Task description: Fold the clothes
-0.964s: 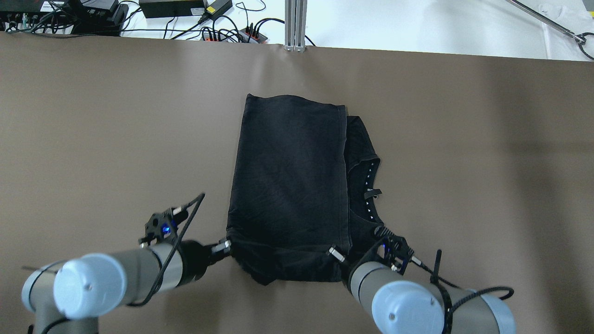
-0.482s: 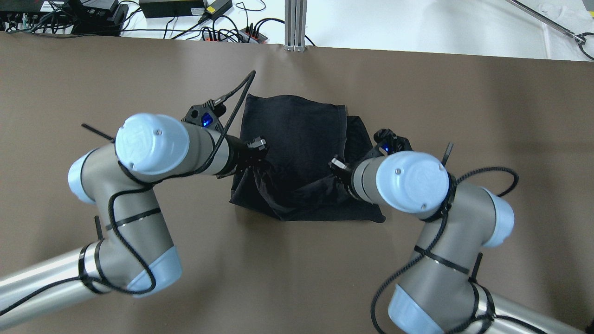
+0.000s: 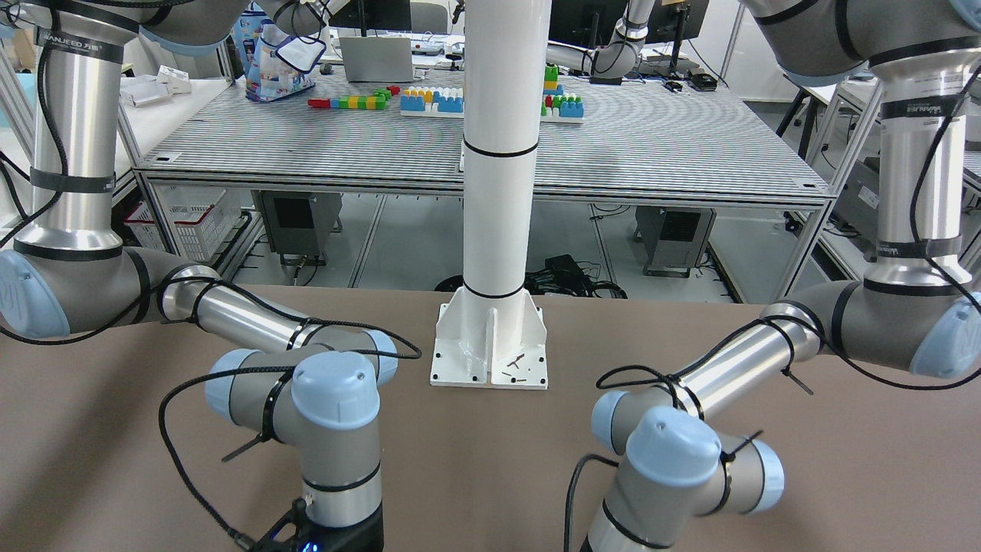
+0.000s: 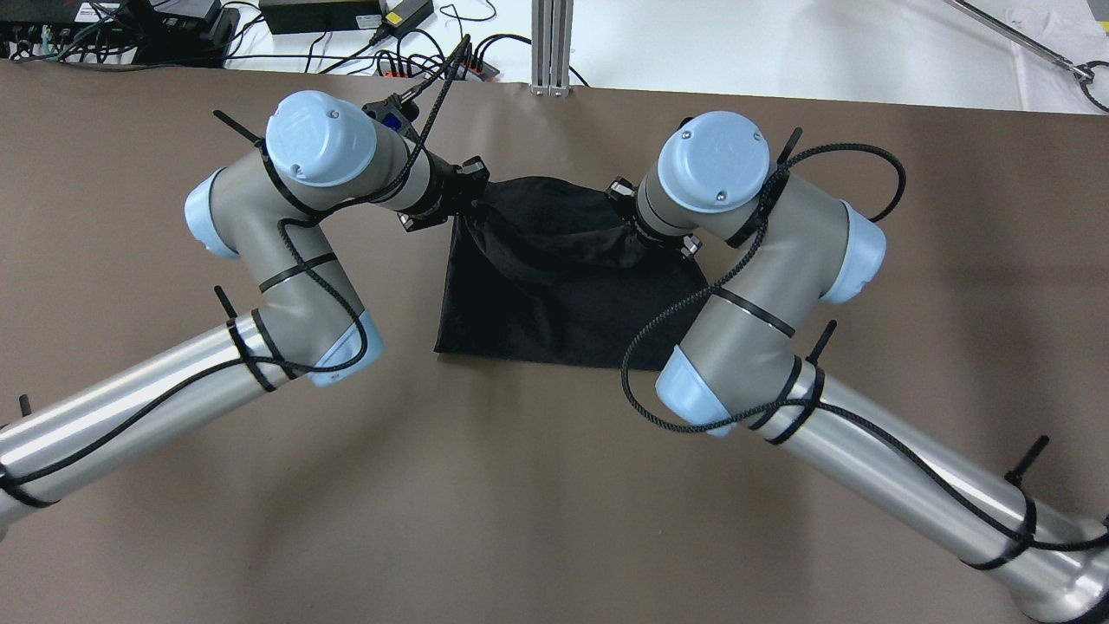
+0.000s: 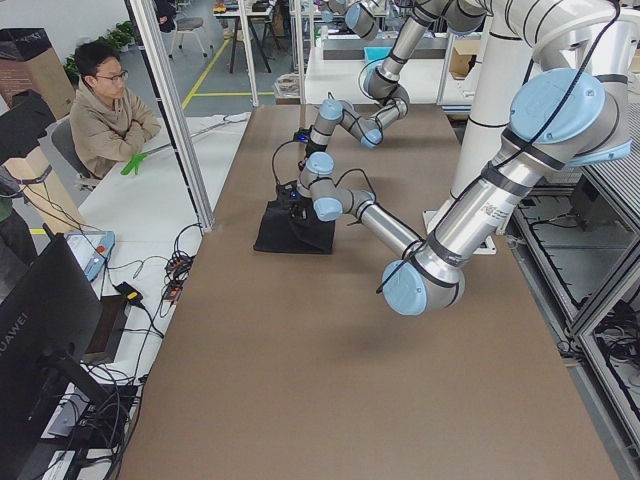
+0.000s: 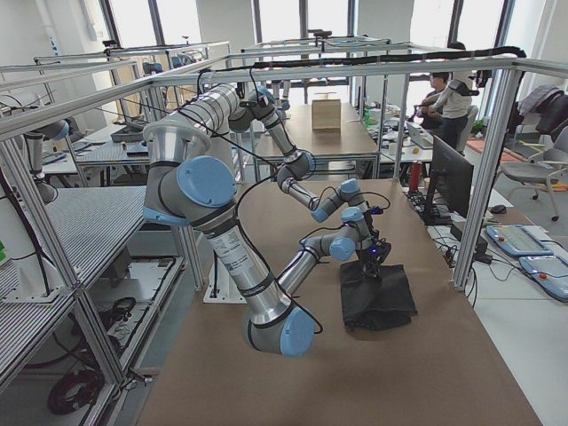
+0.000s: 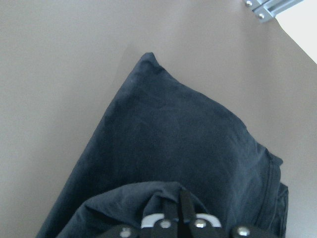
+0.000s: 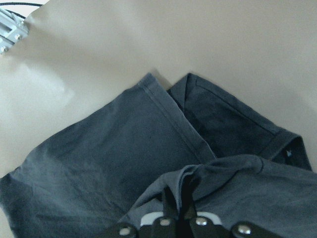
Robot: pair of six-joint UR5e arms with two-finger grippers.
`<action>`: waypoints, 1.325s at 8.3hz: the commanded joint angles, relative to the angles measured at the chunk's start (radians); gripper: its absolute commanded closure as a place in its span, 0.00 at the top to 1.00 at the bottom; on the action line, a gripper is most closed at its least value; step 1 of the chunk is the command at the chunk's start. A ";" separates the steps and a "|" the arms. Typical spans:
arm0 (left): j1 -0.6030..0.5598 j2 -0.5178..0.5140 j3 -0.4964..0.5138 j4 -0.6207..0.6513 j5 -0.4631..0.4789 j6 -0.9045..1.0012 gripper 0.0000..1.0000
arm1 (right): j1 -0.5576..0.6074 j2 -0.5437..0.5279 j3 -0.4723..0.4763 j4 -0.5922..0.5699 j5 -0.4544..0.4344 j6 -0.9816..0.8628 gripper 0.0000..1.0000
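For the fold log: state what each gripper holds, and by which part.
Both hold the black garment. The left gripper pinches the bunched left end of its folded-over upper layer; the right gripper pinches the right end of that same layer.

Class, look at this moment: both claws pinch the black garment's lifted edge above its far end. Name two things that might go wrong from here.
1. The plain black soft fabric garment hangs slack and wrinkled between the left claw and right claw; released like this, it may land creased.
2. The right wrist view shows a lower layer sticking out sideways, so the fold may end up uneven.
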 commanded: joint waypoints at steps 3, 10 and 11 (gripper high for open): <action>-0.051 -0.128 0.393 -0.227 0.041 0.101 1.00 | 0.067 0.099 -0.418 0.361 -0.012 -0.257 0.94; -0.124 -0.117 0.389 -0.202 0.045 0.637 1.00 | 0.140 0.002 -0.422 0.361 -0.029 -0.881 0.94; -0.179 -0.064 0.368 -0.173 0.048 0.803 1.00 | 0.200 -0.037 -0.422 0.356 -0.029 -1.059 0.94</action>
